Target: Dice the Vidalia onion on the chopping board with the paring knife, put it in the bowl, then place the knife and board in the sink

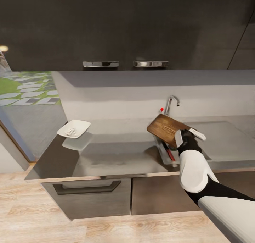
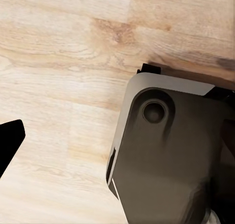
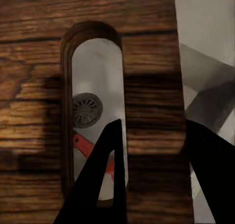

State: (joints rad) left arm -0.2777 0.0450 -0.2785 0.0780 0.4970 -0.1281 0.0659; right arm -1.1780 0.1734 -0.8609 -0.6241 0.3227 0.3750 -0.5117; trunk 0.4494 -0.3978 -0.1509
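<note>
At far left on the glossy dark grey countertop (image 1: pixel 117 158), the white squarish bowl (image 1: pixel 73 128) already holds tiny white diced onion (image 1: pixel 72 132). Right of it, the reddish-handled paring knife (image 1: pixel 169 153) lies in the grey steel sink (image 1: pixel 162 154). Above, the right gripper (image 1: pixel 190 133) pinches the brown wooden chopping board (image 1: pixel 165 128) tilted over the basin; releasing it looks like the only step left. I cannot tell the left gripper's state

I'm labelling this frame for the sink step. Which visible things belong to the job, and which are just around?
Job: chopping board in the right gripper over the sink; paring knife in the basin; bowl with diced onion; countertop.

Around: tap, cabinet handles, wooden floor.
</note>
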